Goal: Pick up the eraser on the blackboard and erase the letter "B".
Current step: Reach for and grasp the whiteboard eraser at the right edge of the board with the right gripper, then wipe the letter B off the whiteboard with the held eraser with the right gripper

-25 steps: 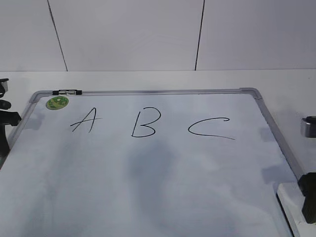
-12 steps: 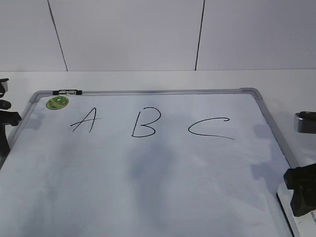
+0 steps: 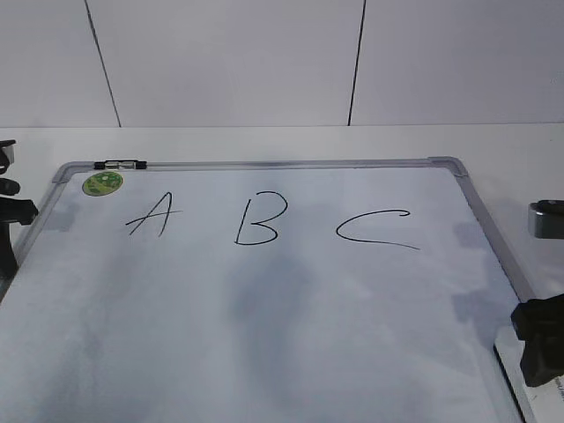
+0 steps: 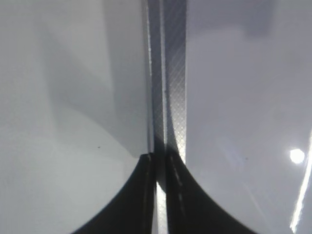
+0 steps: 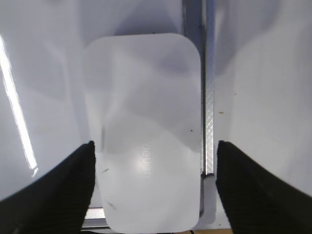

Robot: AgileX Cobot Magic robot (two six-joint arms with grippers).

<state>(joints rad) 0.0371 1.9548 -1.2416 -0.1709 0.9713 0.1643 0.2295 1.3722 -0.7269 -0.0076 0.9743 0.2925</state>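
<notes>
Watching: from the exterior view I see the blackboard lying flat on a white table, its grey frame running around a white writing surface.
Letters: I read a slanted "A", the letter "B" in the middle and a wide "C", all in thin black strokes and all intact.
Sticker: I spot a round green sticker in the board's far left corner, just below a small clip on the frame.
Eraser: I find the eraser in the right wrist view, white top up, lying at the board's right edge against the frame strip, well apart from the "B".
Right gripper: I see the right gripper with its jaws spread wide, one dark finger on each side of the eraser; the left finger looks to be at the eraser's edge, the right one stands clear of it.
Left gripper: I see the left gripper with its jaws nearly together, holding nothing, poised over the frame strip at the board's left edge.
</notes>
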